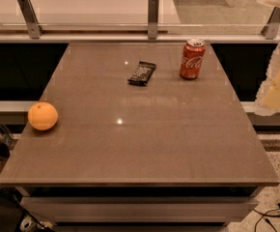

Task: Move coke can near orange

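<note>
Camera view: we see the coke can (pixel 192 58) and the orange (pixel 42 115) well apart on a brown bench (pixel 145 144).

We find the red coke can standing upright near the bench's far right corner, its silver top facing up and nothing touching it. The orange sits against the left edge, about midway along it, alone on the surface. A dark wrapped snack bar (pixel 142 73) lies flat between them, near the far edge and just left of the can. The gripper (pixel 275 93) shows only as a pale, blurred shape off the bench's right edge, level with the far half and clear of the can. We cannot tell how wide it stands or whether it holds anything. Metal posts (pixel 153 16) rise behind the far edge.
</note>
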Controlling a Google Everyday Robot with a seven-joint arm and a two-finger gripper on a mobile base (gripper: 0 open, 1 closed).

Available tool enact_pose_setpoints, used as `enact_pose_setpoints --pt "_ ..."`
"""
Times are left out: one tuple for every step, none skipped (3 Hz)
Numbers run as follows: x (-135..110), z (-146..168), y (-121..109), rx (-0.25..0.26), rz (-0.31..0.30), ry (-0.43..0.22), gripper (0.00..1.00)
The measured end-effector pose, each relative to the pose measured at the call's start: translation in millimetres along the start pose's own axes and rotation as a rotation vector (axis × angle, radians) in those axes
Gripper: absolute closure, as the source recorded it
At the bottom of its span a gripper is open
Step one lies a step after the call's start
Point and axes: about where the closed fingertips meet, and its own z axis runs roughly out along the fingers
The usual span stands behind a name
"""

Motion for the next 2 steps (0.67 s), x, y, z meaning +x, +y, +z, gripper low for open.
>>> enact_pose_setpoints --pt "-0.1 -0.1 0.0 0.0 0.0 0.0 0.0" --pt "1.3 1.4 -11.8 0.028 0.03 -0.001 0.0"
